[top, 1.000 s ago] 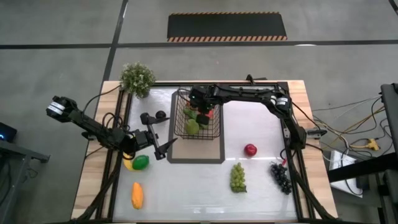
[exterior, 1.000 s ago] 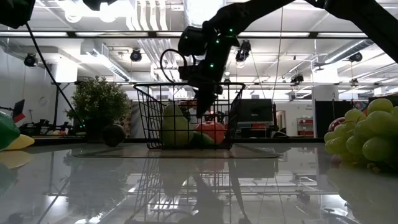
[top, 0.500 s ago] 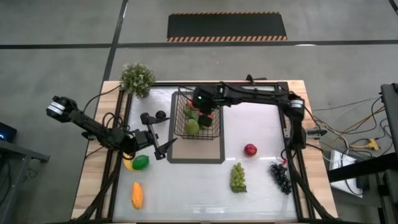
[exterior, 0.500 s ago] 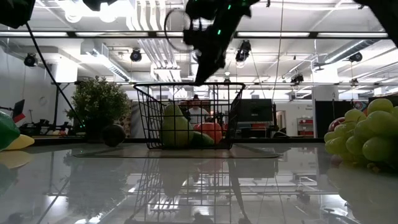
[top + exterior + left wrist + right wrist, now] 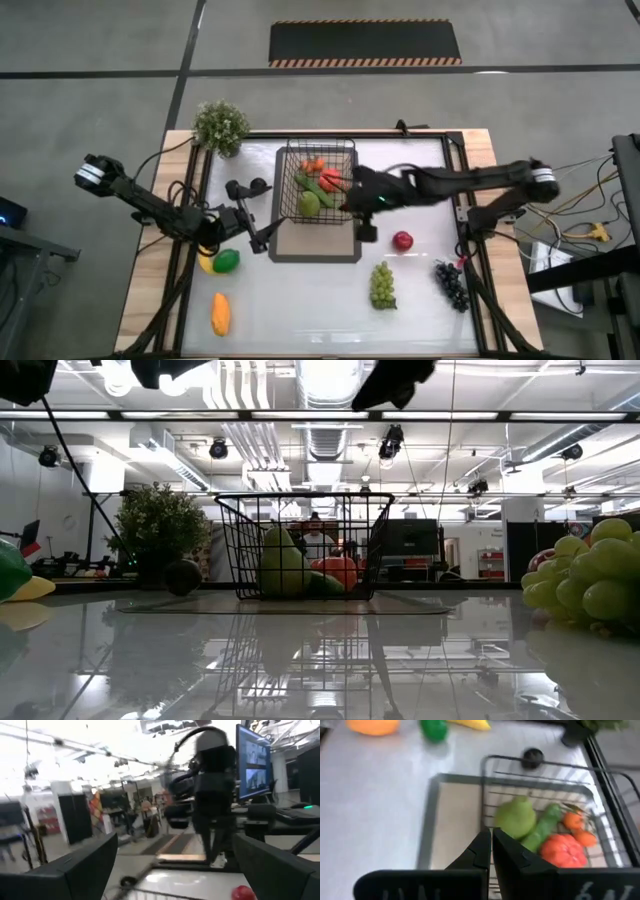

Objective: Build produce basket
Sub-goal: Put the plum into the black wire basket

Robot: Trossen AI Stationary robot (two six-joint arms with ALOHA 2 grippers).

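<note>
The black wire basket (image 5: 318, 182) stands on a dark-bordered mat (image 5: 316, 240). In it lie a green pear (image 5: 516, 816), a cucumber (image 5: 542, 827), a tomato (image 5: 565, 850) and orange pieces (image 5: 575, 822). My right gripper (image 5: 352, 192) hangs shut above the basket's right rim, touching nothing; its shut fingertips (image 5: 490, 834) show in the right wrist view. My left gripper (image 5: 258, 218) waits open left of the mat, nothing between its fingers. On the table lie a red apple (image 5: 402, 240), green grapes (image 5: 382, 285), dark grapes (image 5: 452, 285), a banana with a lime (image 5: 222, 262) and an orange fruit (image 5: 220, 313).
A potted plant (image 5: 220, 127) stands at the far left corner. A small dark round thing (image 5: 259, 184) lies just left of the basket. The black table frame (image 5: 465, 150) runs along the edges. Bare white table lies between the mat and the near edge.
My right gripper has risen out of the basket and drawn back toward the table's right and near side, staying shut. Its arm has swung from the far edge to the middle of the table. It now points less steeply down. The basket and its produce have stayed put.
</note>
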